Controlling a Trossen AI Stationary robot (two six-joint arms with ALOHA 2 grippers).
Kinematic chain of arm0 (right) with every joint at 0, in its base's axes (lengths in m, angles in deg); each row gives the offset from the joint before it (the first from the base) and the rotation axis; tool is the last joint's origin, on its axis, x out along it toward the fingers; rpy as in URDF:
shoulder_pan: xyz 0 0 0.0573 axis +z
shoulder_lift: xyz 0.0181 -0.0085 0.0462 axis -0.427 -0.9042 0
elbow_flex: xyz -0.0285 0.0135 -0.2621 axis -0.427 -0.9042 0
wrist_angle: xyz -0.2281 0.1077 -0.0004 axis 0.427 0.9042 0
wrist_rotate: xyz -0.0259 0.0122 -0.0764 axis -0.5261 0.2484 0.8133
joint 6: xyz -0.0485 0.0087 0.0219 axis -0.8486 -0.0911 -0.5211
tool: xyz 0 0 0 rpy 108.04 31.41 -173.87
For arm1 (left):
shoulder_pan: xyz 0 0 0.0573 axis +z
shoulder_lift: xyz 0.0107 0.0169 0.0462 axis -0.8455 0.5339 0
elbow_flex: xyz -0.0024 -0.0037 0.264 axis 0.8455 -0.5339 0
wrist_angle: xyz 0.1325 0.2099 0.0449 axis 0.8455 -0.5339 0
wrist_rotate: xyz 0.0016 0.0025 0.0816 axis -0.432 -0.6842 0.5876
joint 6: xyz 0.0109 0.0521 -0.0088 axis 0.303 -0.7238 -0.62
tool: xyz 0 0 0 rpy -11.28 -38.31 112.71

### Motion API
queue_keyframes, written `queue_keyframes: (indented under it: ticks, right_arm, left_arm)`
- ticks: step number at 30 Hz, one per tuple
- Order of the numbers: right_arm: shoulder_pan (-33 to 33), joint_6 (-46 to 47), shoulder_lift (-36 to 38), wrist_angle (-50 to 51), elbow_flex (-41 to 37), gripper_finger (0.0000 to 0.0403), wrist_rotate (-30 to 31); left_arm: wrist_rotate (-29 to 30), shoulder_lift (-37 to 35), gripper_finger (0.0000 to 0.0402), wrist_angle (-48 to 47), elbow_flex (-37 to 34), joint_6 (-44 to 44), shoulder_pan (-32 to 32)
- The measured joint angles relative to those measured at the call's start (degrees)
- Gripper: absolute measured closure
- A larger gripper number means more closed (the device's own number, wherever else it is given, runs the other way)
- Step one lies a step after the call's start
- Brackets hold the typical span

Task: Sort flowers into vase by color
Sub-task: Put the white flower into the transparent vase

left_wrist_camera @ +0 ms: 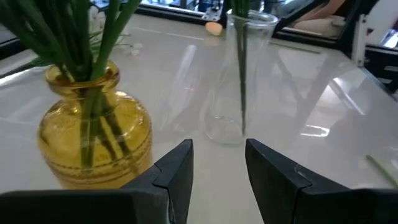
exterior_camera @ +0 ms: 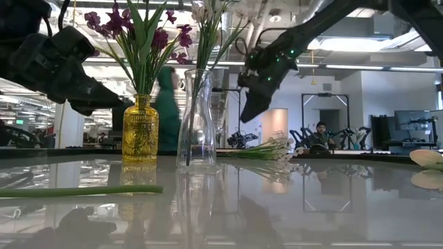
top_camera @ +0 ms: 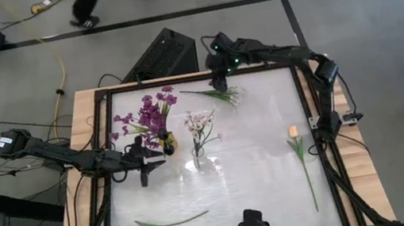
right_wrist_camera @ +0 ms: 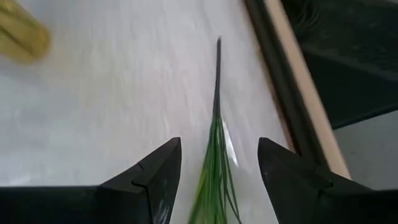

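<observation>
Above the white flower sprig point(right_wrist_camera: 214, 165) at the table's far edge, my right claw point(right_wrist_camera: 219, 163) hangs released, straddling its stem.

The yellow vase point(top_camera: 167, 142) holds purple flowers point(top_camera: 148, 114) on green stems. The clear vase point(top_camera: 199, 160) holds white flowers point(top_camera: 200, 121). A pale orange tulip point(top_camera: 294, 133) lies on the white table point(top_camera: 257, 161), maybe shiny.

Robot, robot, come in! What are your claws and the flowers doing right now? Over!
Right gripper open above white-blossomed green sprig lying on table. Left gripper open, empty, beside yellow glass vase. Nothing in the way.
</observation>
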Motion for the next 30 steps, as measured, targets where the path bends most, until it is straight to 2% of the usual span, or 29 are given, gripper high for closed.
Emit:
queue_keyframes:
  ticks: [6,13,22,30]
  right_arm:
    - [-0.2,-2.4,-3.6,1.1,0.0,0.0164,2.5]
    - [0.0,-2.4,-7.0,1.9,0.0,0.0164,2.5]
    - [1.9,-1.8,-7.2,-1.3,0.0,0.0164,2.3]
    - [2.6,-1.1,-11.8,-1.4,0.0,0.0164,3.9]
  left_arm:
    - [0.7,0.0,0.0268,-0.6,0.0,0.0,0.0]
    - [0.7,0.0,0.0268,-1.1,0.0,0.2,0.0]
    - [1.6,0.0,0.0268,-2.7,0.0,2.3,0.0]
    - [1.1,0.0,0.0268,-2.9,0.0,3.1,0.0]
